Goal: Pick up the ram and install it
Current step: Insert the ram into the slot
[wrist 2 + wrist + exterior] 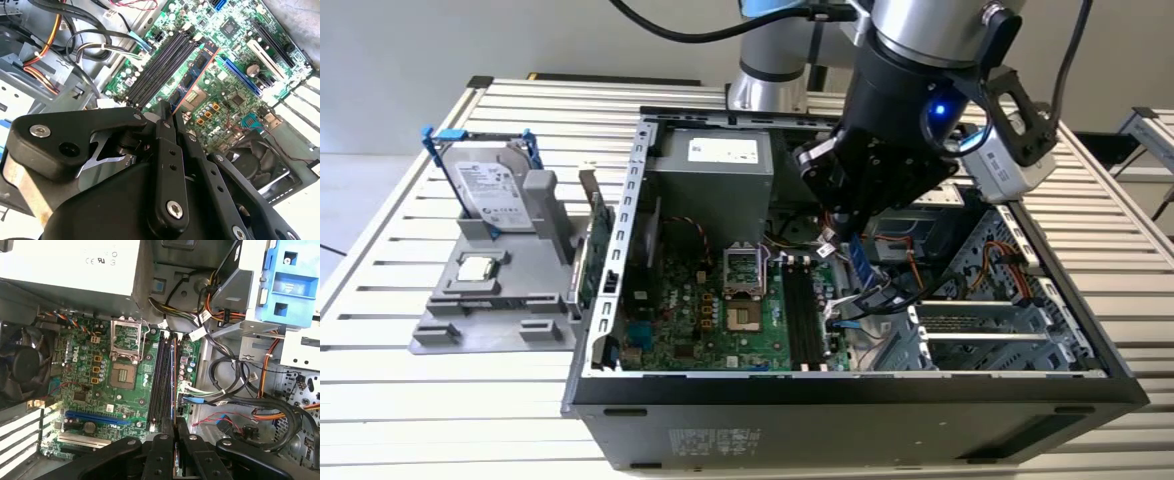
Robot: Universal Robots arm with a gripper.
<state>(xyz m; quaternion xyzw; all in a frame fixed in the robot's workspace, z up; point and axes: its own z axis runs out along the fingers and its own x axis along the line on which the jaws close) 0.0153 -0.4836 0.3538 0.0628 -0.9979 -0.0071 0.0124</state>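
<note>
The ram (193, 79) is a slim dark stick with black chips, seen edge-on in the first wrist view. My gripper (169, 114) is shut on its near end. The stick runs lengthwise along the motherboard's black slots (159, 64) and hangs well above them. Seen from the first wrist view, the ram (173, 385) is a thin line over the slots (161, 380), with the gripper (175, 429) clamped around it. In the exterior view my gripper (845, 225) reaches down into the open computer case (854, 400), and the ram (853, 262) hangs from it as a bluish strip above the slots (803, 315).
A grey power supply (714, 170) fills the case's far end and the processor socket (738, 272) sits beside the slots. Cable bundles (887, 298) lie on the exterior view's right of the slots. Outside the case, a grey fixture (454, 330) holds a hard drive (494, 190) and a processor chip (478, 268).
</note>
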